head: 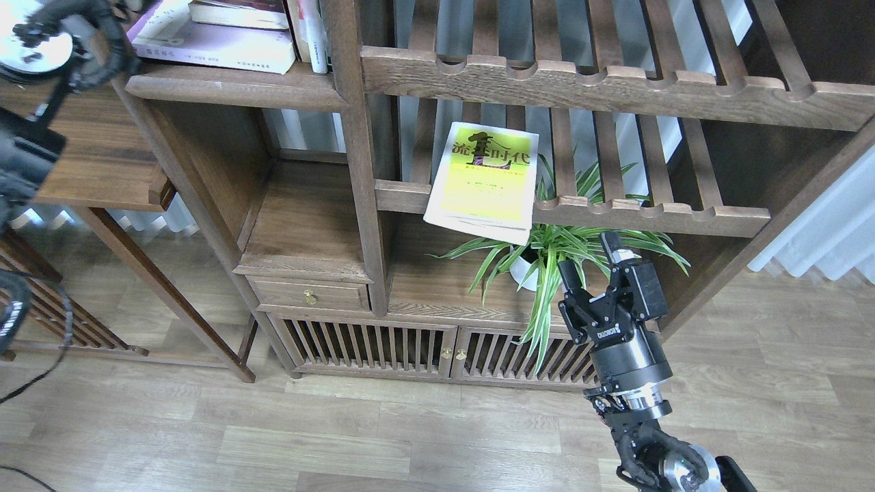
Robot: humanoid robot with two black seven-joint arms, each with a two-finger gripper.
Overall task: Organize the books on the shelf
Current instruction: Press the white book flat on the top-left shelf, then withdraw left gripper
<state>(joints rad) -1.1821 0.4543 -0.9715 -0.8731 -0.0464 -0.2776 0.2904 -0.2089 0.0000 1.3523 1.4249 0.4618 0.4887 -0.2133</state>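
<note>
1. Yellow-green book [484, 181] lies flat on slatted rack [642, 208], corner overhanging rail above plant [547, 263]; prob. awaiting pickup.
2. Lavender book [212, 42] w/ others on solid shelf [236, 87] upper left, its likely home.
3. Right hand [593, 270] open, empty, below book.
4. Left hand [65, 41]: can't tell.

1. The floor [342, 437] is pale grey-brown wood-look plank, evenly lit.
2. A tall dark-brown wooden bookcase [355, 178] fills the middle — its slatted racks [615, 75] have notched front rails.
3. Low in the bookcase sit a small drawer [311, 295] with a brass knob and two slatted cabinet doors [437, 352].
4. A spider plant [547, 253] in a white pot stands on the cabinet top.
5. White curtains [820, 232] hang at right — a side table [102, 157] stands at left.
</note>
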